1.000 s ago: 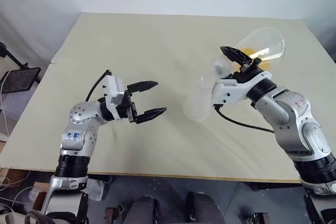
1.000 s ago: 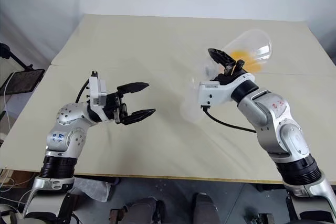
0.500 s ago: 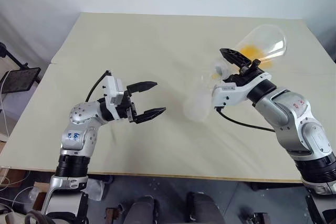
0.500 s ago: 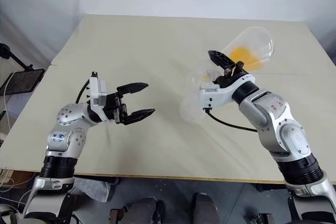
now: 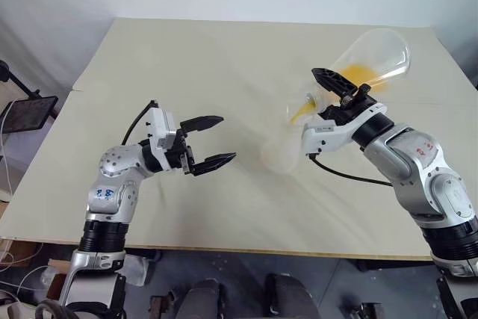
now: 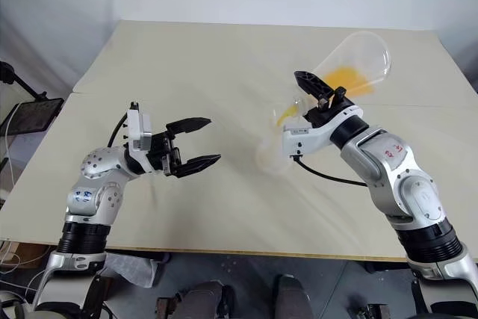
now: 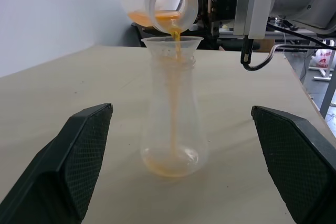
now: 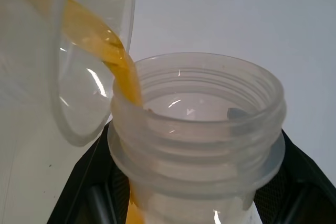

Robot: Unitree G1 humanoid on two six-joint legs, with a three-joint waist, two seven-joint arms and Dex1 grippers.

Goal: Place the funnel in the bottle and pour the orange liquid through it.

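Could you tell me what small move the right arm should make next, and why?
Probably hold the tilt, or add only a little. The right gripper has the flask tipped, a thin stream of orange liquid falls through the funnel into the bottle, and plenty remains in the flask.

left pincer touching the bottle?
Apart. In the left wrist view both fingers of the open left pincer stand wide of the bottle, bare table showing on each side. The head view agrees.
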